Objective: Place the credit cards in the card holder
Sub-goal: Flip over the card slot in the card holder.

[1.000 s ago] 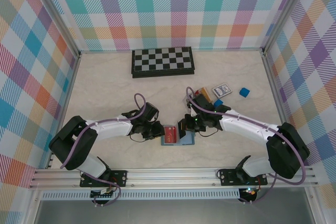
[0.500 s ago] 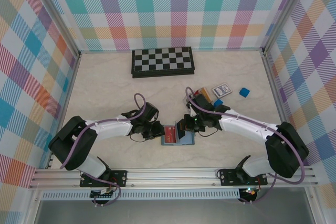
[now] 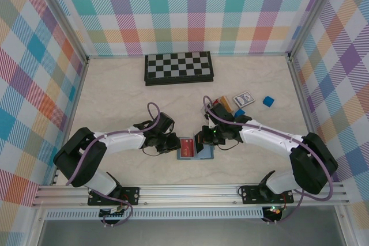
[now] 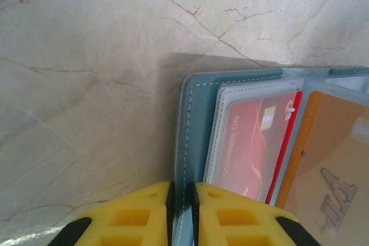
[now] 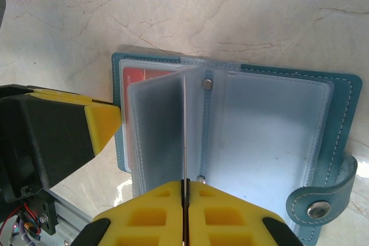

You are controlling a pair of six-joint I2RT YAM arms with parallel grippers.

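The teal card holder (image 3: pixel 205 152) lies open near the table's front edge. My left gripper (image 4: pixel 182 193) is shut on the left cover's edge (image 4: pixel 193 119), pinning it. A red credit card (image 4: pixel 253 142) sits in the clear left pocket, also seen from above (image 3: pixel 186 147). My right gripper (image 5: pixel 185 185) is shut on a tan-orange credit card (image 4: pixel 331 159), held upright over the holder's spine. In the right wrist view that card is edge-on (image 5: pixel 184 125), beside a raised clear sleeve (image 5: pixel 155 131). More credit cards (image 3: pixel 225 103) lie behind the right arm.
A chessboard (image 3: pixel 179 67) lies at the back. A white-edged dark patterned card (image 3: pixel 243 99) and a blue block (image 3: pixel 268 101) sit at the right rear. The holder's snap strap (image 5: pixel 323 200) hangs off its right side. The frame rail runs close along the front.
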